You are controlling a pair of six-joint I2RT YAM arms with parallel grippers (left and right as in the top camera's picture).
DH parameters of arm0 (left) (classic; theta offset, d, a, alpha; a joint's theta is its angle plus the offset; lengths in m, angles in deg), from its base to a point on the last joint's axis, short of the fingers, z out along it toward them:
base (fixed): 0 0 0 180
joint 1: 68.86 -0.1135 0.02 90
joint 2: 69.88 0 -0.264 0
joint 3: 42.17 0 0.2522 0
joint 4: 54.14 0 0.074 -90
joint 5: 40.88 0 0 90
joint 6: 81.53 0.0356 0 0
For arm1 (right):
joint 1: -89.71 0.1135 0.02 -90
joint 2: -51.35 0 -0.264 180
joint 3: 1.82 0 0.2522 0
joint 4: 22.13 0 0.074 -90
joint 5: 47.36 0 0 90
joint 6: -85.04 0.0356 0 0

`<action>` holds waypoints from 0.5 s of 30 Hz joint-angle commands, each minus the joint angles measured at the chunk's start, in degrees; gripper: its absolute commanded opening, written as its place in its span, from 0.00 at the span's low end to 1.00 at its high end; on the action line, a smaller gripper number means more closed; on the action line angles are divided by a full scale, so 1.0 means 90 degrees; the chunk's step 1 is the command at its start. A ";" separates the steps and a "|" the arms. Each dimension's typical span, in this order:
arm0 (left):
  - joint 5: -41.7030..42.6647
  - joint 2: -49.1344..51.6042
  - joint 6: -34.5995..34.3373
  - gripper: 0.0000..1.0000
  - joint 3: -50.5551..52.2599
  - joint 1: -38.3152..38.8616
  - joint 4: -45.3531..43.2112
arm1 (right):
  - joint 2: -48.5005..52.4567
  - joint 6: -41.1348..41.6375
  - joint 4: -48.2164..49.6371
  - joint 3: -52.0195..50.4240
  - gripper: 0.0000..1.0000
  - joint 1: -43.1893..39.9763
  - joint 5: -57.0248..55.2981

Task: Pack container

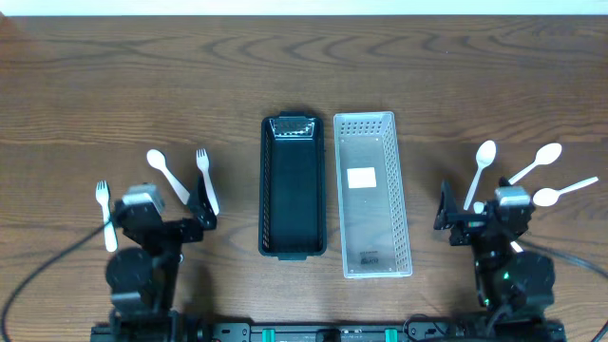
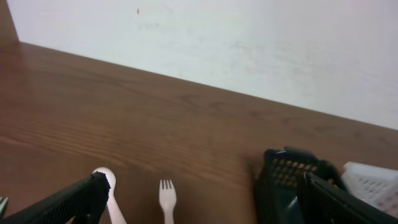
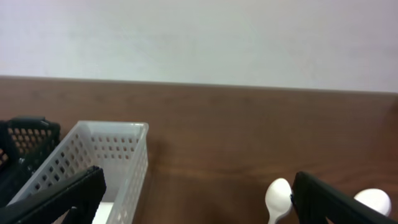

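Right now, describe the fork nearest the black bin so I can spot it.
Find the central black bin. Four white utensils lie left of it; the fork is closest. Its tines set it apart from the spoon beside it; the other fork lies outermost.

Left arm (image 1: 142, 245) and right arm (image 1: 511, 256): matte black housings, rounded black joint bodies. Each is topped by a pale grey camera block (image 1: 140, 200). A thin black cable (image 1: 33, 280) curves off the left one, and another off the right. Small green light (image 1: 504, 277) on the right arm. Left gripper (image 2: 204, 186) and right gripper (image 3: 198, 182): black jaws, finely ribbed faces. Black base rail (image 1: 285, 333) with green connectors.
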 commanded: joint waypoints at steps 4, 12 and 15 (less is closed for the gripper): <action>0.0131 0.1739 -0.0124 0.98 -0.2142 0.0002 0.1370 | 0.1972 0.0107 -0.1464 0.1817 0.99 -0.0058 -0.0002; 0.0129 0.3351 -0.0124 0.98 -0.4354 0.0002 0.4041 | 0.3920 0.0126 -0.3480 0.3898 0.99 -0.0058 0.0432; 0.0134 0.3487 -0.0126 0.98 -0.4420 0.0002 0.4136 | 0.4112 0.0131 -0.3827 0.4199 0.99 -0.0058 0.0202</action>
